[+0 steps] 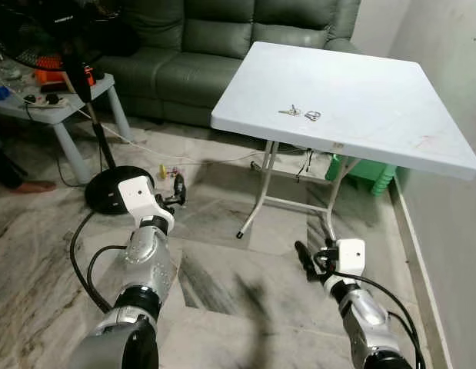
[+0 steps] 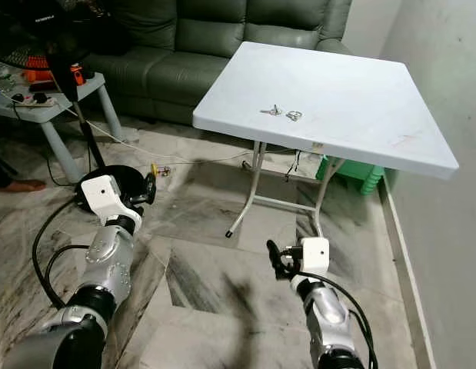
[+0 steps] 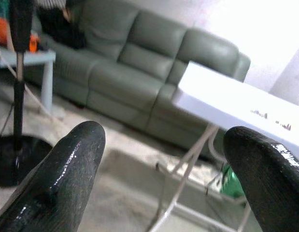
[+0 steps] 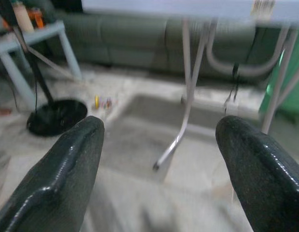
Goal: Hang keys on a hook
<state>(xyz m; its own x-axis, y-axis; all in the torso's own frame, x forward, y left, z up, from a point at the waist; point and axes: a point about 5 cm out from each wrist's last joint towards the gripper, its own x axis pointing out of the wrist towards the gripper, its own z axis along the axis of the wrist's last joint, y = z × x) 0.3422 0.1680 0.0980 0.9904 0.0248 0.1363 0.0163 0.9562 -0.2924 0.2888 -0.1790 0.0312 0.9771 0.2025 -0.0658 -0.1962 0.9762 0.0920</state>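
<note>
Fingers (image 3: 67, 179) of my left gripper (image 1: 178, 190) apart, right gripper (image 1: 305, 260) fingers (image 4: 67, 174) apart too, only the right one low over the floor (image 1: 245, 292), keys (image 1: 300, 113) lying on the white tabletop (image 1: 376, 100) ahead.

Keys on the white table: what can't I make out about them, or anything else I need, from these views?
- Keys: too small in the eye views to count or tell how they're joined; in the left wrist view just specks on the white table.
- Right wrist view: blurred; the tabletop is cut off by the picture's edge.
- Floor under the table: partly hidden by the tabletop.
- Left gripper is just above table height, right hangs low over the floor, fingers of both open.
</note>
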